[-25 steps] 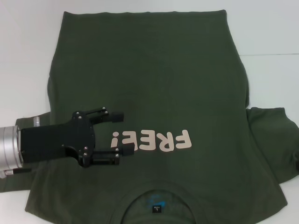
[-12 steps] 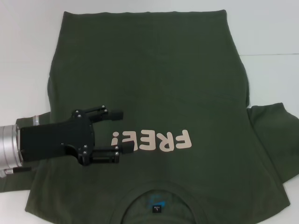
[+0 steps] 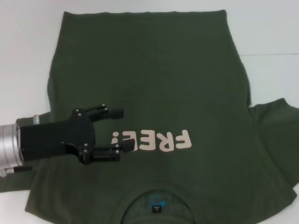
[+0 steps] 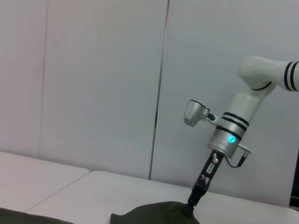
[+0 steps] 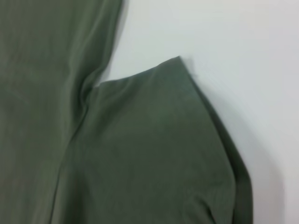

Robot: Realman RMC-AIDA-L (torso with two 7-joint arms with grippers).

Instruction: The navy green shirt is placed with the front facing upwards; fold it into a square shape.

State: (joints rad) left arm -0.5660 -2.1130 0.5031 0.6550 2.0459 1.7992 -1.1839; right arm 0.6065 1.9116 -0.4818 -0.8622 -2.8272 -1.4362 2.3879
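head view showed the navy green shirt [image 3: 149,93] spread flat on the white table [image 3: 23,56], print side up, with the pale pink "free!" lettering [image 3: 152,141] reading upside down and the collar with its small black neck label [image 3: 156,209] at the near edge. the hem lay at the far edge. the left sleeve still lay spread out under the left arm, and the right sleeve [image 3: 273,140] spread out to the side, so the fold seemed only begun. the left gripper [image 3: 119,130] hovered over the chest just beside the lettering, its two fingers spread wide with only cloth below them and nothing between them; i judged it was free of the fabric, placed there either to press the fold or to clear away.

left wrist view looked out across the table at a grey wall and caught the right arm [image 4: 233,126] well off, its gripper [image 4: 192,201] pointing down to a raised hump of the shirt [image 4: 154,213]. it seemed to touch the cloth, likely to take the right sleeve, but whether those fingers were closed i could not tell.

right wrist view showed part of the shirt body and the right sleeve [image 5: 154,154] lying flat against the table [image 5: 252,56], its corner pointing outward; no fingers appeared.
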